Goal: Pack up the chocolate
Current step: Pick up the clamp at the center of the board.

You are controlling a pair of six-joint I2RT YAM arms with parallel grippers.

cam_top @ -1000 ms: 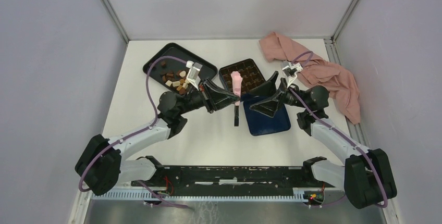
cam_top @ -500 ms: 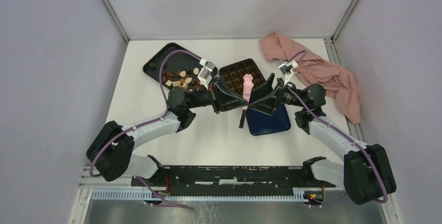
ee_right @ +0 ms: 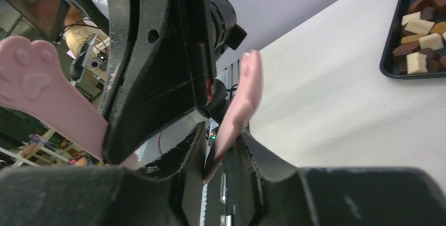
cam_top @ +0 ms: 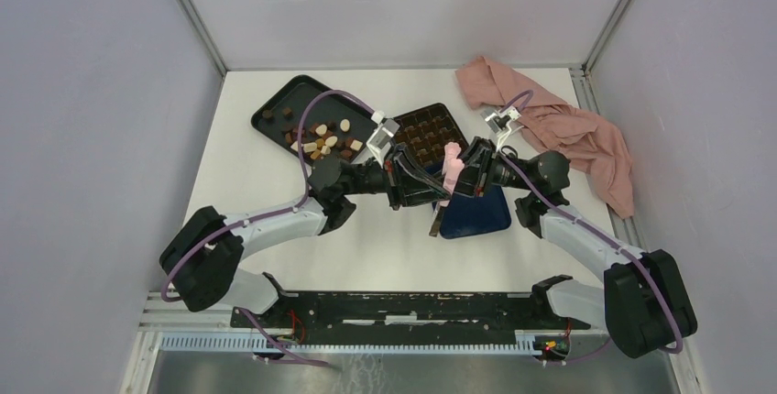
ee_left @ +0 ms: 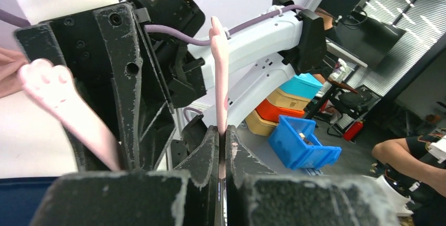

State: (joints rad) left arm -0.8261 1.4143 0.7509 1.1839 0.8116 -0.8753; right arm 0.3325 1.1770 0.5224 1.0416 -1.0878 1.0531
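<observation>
Fingers (ee_left: pixel 208 155) of left gripper (ee_left: pixel 222 142) clamp and those of right gripper (ee_right: pixel 221 150) are closing on pink paw-tipped silicone tongs (cam_top: pixel 451 163); brown and cream chocolate pieces (cam_top: pixel 321 142) lie toward the table's (cam_top: pixel 266 183) far-left corner, nearer the left arm (cam_top: pixel 275 220).

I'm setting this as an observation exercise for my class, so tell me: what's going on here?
Both arms meet above the middle of the table on one pair of pink tongs. The left gripper is shut on one leg, and the right gripper is closing on the tongs too, which looks like a handover. The chocolate pieces lie loose in the black tray; the compartment box sits beside it.
</observation>
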